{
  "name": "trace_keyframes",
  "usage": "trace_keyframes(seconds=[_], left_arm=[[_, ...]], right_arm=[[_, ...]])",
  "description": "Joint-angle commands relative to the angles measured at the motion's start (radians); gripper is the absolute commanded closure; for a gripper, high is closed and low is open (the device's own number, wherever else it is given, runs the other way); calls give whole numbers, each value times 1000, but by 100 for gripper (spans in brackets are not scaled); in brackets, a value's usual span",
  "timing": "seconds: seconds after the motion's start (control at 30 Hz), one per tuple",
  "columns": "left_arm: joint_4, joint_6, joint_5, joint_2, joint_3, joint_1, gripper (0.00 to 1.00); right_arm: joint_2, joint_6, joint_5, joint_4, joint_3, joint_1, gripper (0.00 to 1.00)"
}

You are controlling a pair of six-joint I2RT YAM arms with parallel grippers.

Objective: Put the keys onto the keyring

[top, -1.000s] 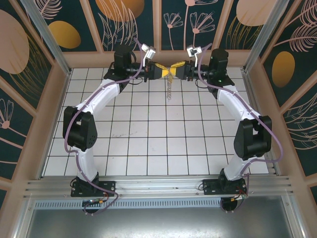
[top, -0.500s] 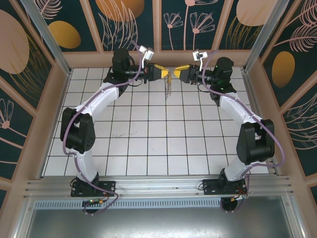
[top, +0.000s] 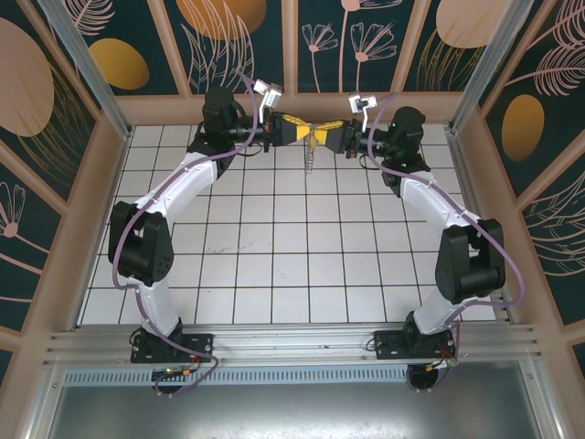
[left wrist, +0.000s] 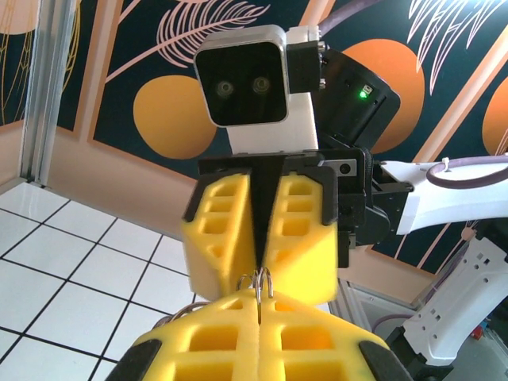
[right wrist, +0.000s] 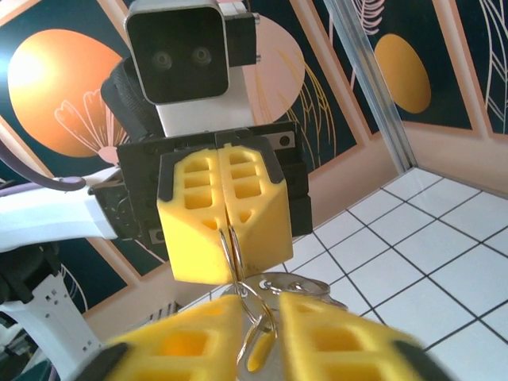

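Your right gripper [right wrist: 260, 337]: yellow lattice fingers stand narrowly apart, with the thin grey wire loops of the keyring [right wrist: 259, 311] between them; you cannot tell whether they pinch. Beyond, your left gripper [right wrist: 225, 238] is clamped on that wire, above glossy white tiles [right wrist: 444, 262].

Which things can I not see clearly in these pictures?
Key: top view, too small to tell.
Keyring: right wrist view, lower part behind the blurred right gripper.
Right gripper's hold on it: left wrist view, the left gripper covers the tips.
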Motion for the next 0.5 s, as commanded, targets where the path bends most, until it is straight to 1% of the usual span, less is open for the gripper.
trace_keyframes(seconds=[0.0, 0.03, 0.17, 0.37, 0.47], left_arm=[[60, -13, 4, -36, -7, -5, 100], [62, -15, 3, -36, -8, -5, 100], [77, -24, -20, -41, -19, -5, 100], [200, -99, -54, -68, -70, -5, 100], [232, -122, -58, -72, -86, -7, 100]], right_arm=[[7, 8, -11, 54, -4, 8, 95], [3, 9, -12, 58, -11, 8, 100], [-9, 11, -11, 65, -40, 8, 100], [-18, 23, -3, 92, -90, 18, 100], [-8, 37, -2, 114, -97, 34, 100]])
